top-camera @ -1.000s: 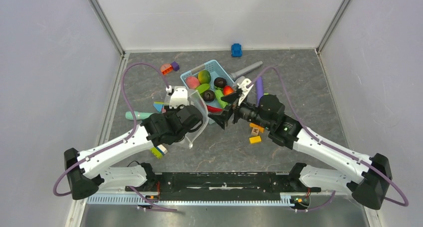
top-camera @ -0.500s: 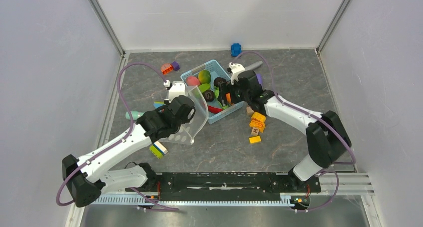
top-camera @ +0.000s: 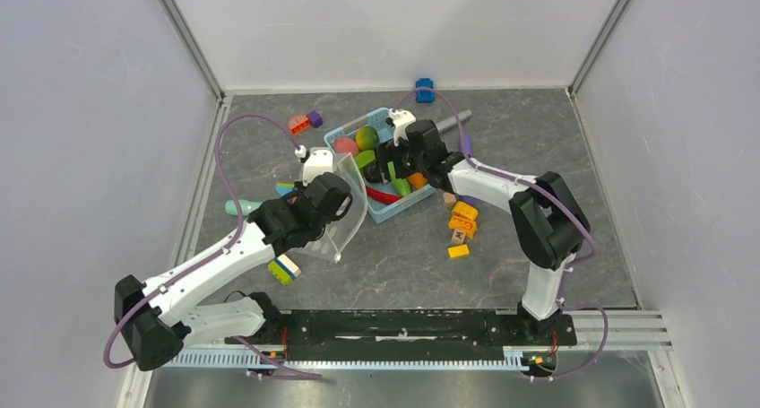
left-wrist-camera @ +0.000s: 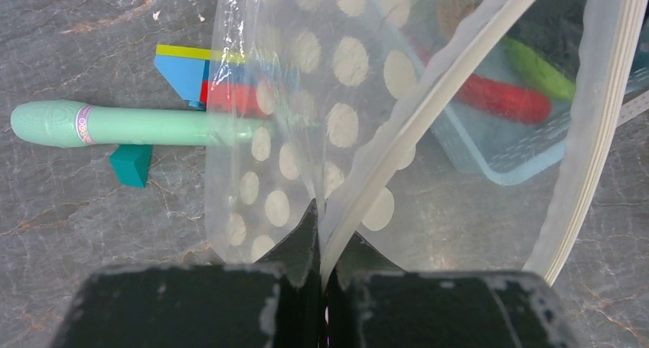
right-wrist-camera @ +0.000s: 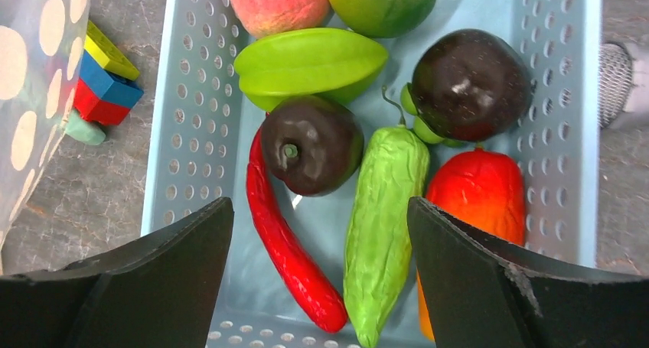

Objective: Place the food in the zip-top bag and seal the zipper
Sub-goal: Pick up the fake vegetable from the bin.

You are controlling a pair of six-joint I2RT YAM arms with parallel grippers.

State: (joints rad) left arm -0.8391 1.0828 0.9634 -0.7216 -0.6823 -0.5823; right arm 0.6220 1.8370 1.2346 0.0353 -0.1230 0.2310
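The food lies in a light-blue mesh basket [right-wrist-camera: 180, 134]: a pink peach [right-wrist-camera: 275, 4], a green starfruit [right-wrist-camera: 310, 61], two dark brown fruits [right-wrist-camera: 310, 145], a red chili [right-wrist-camera: 287, 248], a green gourd [right-wrist-camera: 383, 226] and an orange pepper [right-wrist-camera: 478, 203]. My right gripper [right-wrist-camera: 320, 210] hangs open just above the chili and gourd, touching nothing. My left gripper [left-wrist-camera: 325, 233] is shut on the mouth edge of the zip-top bag [top-camera: 349, 211], right at the zipper [left-wrist-camera: 428, 111]. The bag is held up with its mouth open, just left of the basket [top-camera: 333, 139].
Lettered blocks [top-camera: 462, 220] lie right of the basket, with a purple stick [top-camera: 466, 143] and a grey tool [top-camera: 453, 118] behind. A mint-green stick [left-wrist-camera: 138, 125] and coloured blocks [left-wrist-camera: 191, 69] lie under the bag. A blue toy [top-camera: 425, 90] sits by the back wall.
My right arm came down lower over the basket, its gripper now pointing down into it. The left gripper kept hold of the bag and shifted slightly.
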